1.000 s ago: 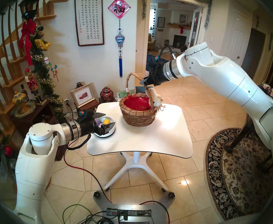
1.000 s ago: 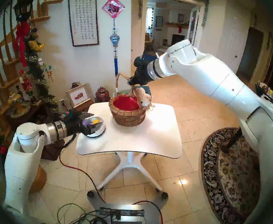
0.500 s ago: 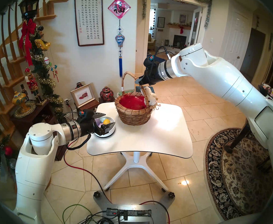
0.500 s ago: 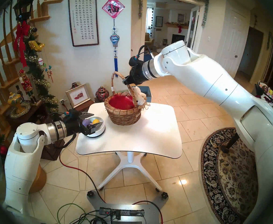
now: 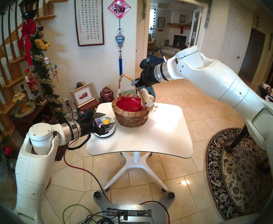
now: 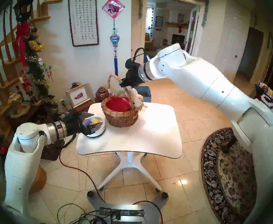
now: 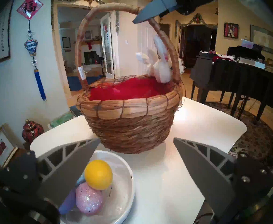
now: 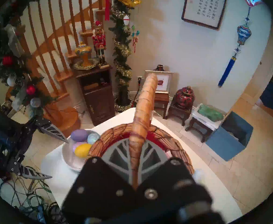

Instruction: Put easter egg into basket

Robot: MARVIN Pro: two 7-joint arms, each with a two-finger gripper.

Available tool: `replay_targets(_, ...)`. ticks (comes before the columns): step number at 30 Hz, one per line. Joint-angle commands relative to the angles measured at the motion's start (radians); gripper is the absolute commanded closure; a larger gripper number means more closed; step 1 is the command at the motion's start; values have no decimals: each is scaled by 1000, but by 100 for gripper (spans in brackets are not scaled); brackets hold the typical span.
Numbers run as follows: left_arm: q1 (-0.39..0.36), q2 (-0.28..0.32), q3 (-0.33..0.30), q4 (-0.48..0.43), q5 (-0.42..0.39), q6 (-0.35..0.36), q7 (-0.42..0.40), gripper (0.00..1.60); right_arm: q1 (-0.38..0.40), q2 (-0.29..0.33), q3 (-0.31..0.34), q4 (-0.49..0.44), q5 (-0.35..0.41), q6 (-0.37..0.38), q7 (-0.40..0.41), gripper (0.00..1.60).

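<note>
Basket (image 5: 130, 115) shifted left, beside egg bowl (image 5: 112, 130)

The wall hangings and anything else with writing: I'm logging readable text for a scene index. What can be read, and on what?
"福": on the pink diamond-shaped paper hanging on the white wall.
Framed calligraphy scroll: columns of Chinese characters, too small to read reliably.
White tag on the brown wicker basket's handle: unreadable.

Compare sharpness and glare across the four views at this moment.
Head left view: sharp, with glare on the table right of the basket. Head right view: soft and blocky. Left wrist view: mildly soft, eggs clear. Right wrist view: right claw blurred close up; all bend at a dark rim.
</note>
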Motion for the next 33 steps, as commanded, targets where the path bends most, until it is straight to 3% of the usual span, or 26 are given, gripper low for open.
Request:
replay_targets(1,-7,0,0,-6,-1,0,1,0,3,15,24,-21,-1,-26,-21,160)
replay_targets(33,-7,0,0,-6,-1,0,1,0,-59,74,19,-87,40,-67,-67,160)
